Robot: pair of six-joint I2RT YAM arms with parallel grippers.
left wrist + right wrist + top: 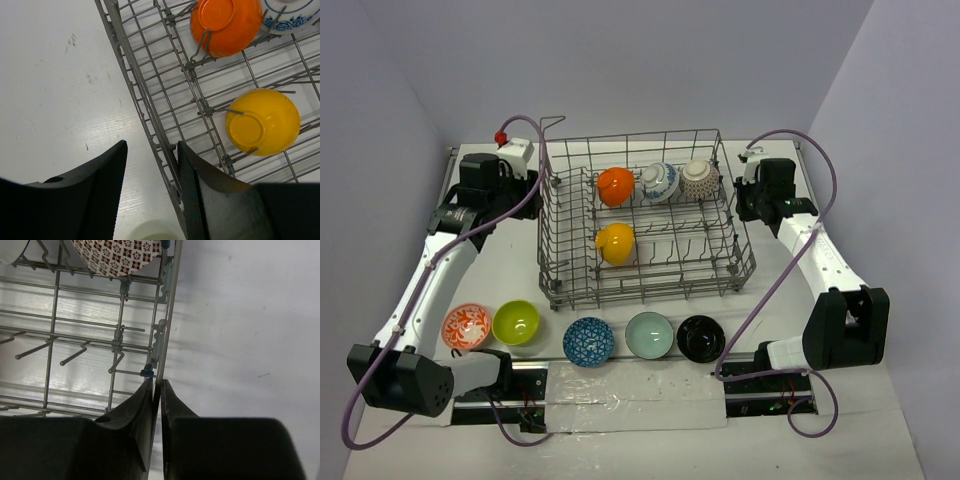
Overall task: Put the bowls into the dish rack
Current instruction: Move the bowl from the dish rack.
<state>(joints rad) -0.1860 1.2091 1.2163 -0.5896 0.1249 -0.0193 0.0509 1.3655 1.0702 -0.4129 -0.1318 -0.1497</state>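
Left end effector (151, 145): gaped open astride the left rim wire of the dish rack (136, 80). Right end effector (156, 382): pinched shut on the right rim wire. Nearest, on the worktop (890, 430): row of five bowls (588, 341), mouths up. Between the end effectors: rack, long axis left-right. Inside: yellow bowl (615, 243) tipped on edge, orange bowl (616, 186) beyond.

dish rack (660, 287): four bowls (616, 186) inside, seemingly tilted | five bowls (589, 341): row before it
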